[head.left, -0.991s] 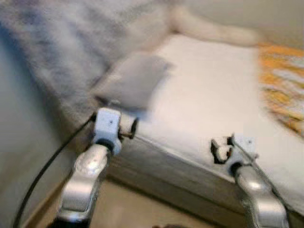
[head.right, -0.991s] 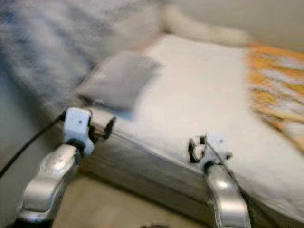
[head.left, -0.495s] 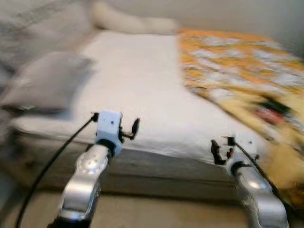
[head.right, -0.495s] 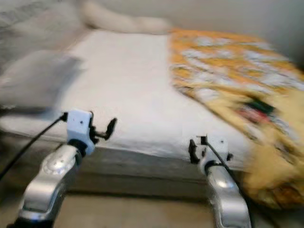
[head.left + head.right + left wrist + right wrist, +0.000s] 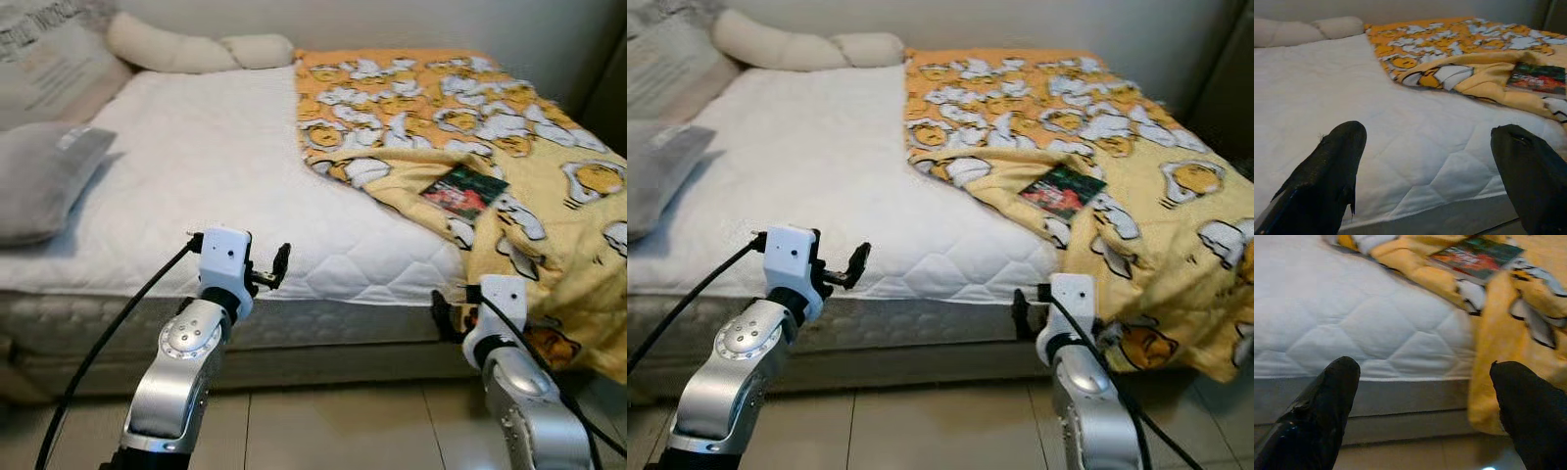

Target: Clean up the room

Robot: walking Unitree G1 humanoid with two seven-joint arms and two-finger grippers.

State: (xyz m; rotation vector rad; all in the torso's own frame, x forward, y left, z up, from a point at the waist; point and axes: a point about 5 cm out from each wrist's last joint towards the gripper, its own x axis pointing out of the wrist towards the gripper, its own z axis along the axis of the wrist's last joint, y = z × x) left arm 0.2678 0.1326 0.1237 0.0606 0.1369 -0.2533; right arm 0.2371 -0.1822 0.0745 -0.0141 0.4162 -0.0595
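Stereo head views and both wrist views, robot facing the long side of the bed (image 5: 245, 166). Over the preceding second the camera has swung from the grey pillow (image 5: 44, 176) at the head end toward the middle of the mattress, and the blur has cleared; the things themselves have not moved. The swing brings the likely task thing into view: a book (image 5: 464, 189) lying flat on the yellow cartoon-print blanket (image 5: 490, 127), toward the foot end of the bed and well in from its near edge.

Both arms are raised before the mattress side, neither touching it. The left gripper (image 5: 1430, 161) has its jaws released, spread wide and holding nothing, aimed across the bare white sheet. The right gripper (image 5: 1425, 396) likewise has its jaws released and empty, just beside the place where the blanket spills over the bed's near edge toward the tiled floor (image 5: 323, 426).

Judgement: the book is closer to the right gripper, but the mattress edge and the hanging blanket fold lie between them. Open floor runs along the bed's near side; a long cream bolster (image 5: 191, 51) lies along the bed's far edge against the wall.
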